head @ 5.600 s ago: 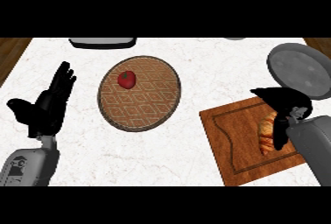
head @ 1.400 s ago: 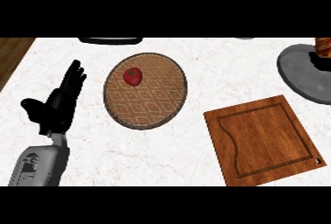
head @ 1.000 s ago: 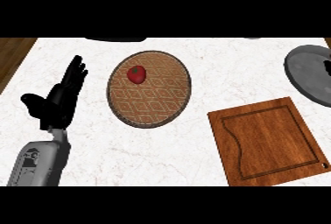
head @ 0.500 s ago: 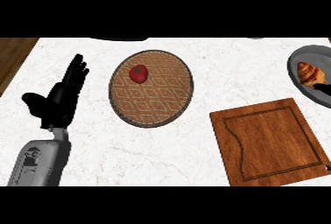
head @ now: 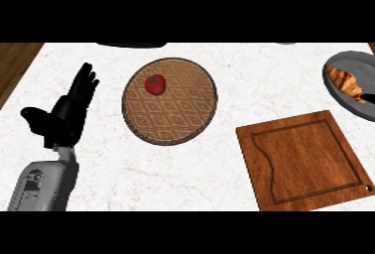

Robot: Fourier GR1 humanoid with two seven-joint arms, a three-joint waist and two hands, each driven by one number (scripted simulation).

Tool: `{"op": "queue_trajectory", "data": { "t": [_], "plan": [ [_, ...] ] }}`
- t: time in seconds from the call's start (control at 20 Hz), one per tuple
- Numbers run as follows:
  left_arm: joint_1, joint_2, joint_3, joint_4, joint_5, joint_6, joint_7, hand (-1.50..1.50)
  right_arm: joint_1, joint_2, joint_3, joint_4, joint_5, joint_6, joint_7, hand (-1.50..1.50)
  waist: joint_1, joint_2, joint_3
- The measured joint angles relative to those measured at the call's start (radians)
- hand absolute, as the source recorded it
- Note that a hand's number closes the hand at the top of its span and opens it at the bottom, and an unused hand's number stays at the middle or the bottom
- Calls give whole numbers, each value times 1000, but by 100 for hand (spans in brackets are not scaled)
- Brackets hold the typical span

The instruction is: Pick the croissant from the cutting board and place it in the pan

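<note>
The golden croissant (head: 345, 83) lies inside the grey pan (head: 343, 62) at the right edge of the head view. The wooden cutting board (head: 304, 158) at the lower right has nothing on it. A small black part of my right hand (head: 367, 99) shows at the right edge, just below the croissant and over the pan. The rest of that hand is out of view. My left hand (head: 66, 111) rests open at the left, fingers up, far from the board and the pan.
A round woven plate (head: 172, 111) stands in the middle with a red tomato (head: 155, 84) on its upper part. A dark object (head: 132, 44) pokes in at the top edge. The counter's wooden left edge (head: 15, 64) runs along the upper left.
The croissant has gone from the cutting board, where my right hand was on it, into the pan. My right hand has drawn off towards the right edge. The left hand has stayed put.
</note>
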Motion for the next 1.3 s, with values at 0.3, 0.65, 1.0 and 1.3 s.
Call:
{"op": "queue_trajectory", "data": {
  "t": [0.3, 0.65, 1.0, 1.3],
  "plan": [
    [14, -4, 6, 1, -7, 18, 9, 0, 38, -43, -108, 19, -125, 142, -109, -150, -32, -13, -3],
    [45, 15, 34, -2, 0, 13, 3, 0, 165, -100, -150, 19, -218, 412, -244, -150, -64, -30, -8],
    [72, 30, 50, 1, 1, -1, -12, 0, 305, -115, -142, -77, -305, 550, -277, -150, -88, -41, -12],
    [66, 14, 41, -12, -17, 22, 7, 0, 403, -73, -105, -248, -368, 601, -205, -150, -92, -43, -13]
  ]
}}
